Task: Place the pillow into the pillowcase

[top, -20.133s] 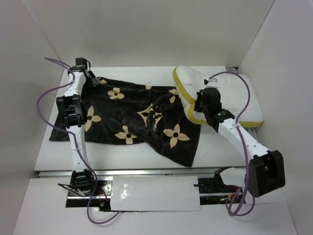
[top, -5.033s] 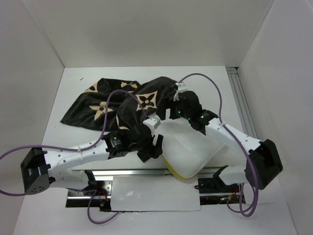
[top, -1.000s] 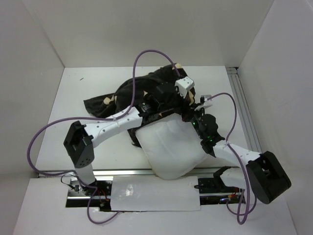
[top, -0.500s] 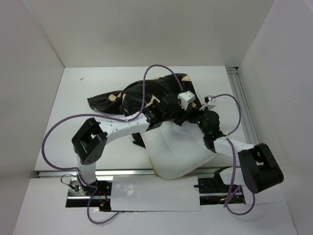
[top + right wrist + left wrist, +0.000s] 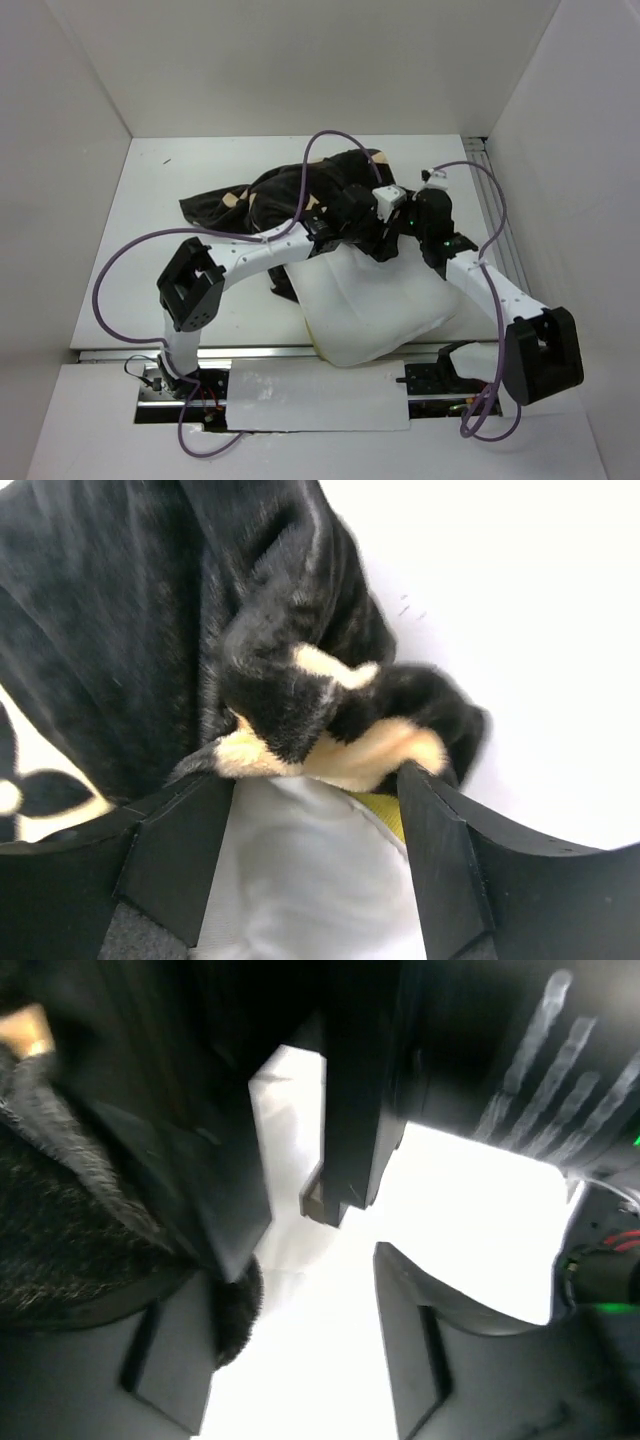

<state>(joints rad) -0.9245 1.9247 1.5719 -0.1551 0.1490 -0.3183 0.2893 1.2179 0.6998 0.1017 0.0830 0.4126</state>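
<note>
The right gripper [image 5: 310, 785] stands wide, fingers apart with nothing clamped between them. The pillow [image 5: 300, 880] lies directly under the gap, with its yellow piping [image 5: 378, 815] showing beside the right finger. Just ahead of the fingertips sits the bunched hem of the pillowcase [image 5: 120, 630], touching the pillow's far end and lapping partly over it. The left gripper [image 5: 300, 1300] is likewise parted and grips nothing. Dark plush lies against its left finger, and a bright white surface, judged to be the pillow, fills the gap. In the top view both grippers meet over one spot, the junction where the pillow's far end enters the pillowcase. From that junction the pillowcase runs off to the far left as a crumpled heap on the tabletop [image 5: 150, 260]. The pillow runs back toward the near edge, its long axis roughly near-to-far, and most of its length is uncovered. Insertion is judged to be at an early stage. The next move calls for gripping the hem and drawing it toward the near edge along that axis. The right gripper is nearer the piped corner and the left is nearer the hem's left side. How far the mouth is open cannot be determined.
</note>
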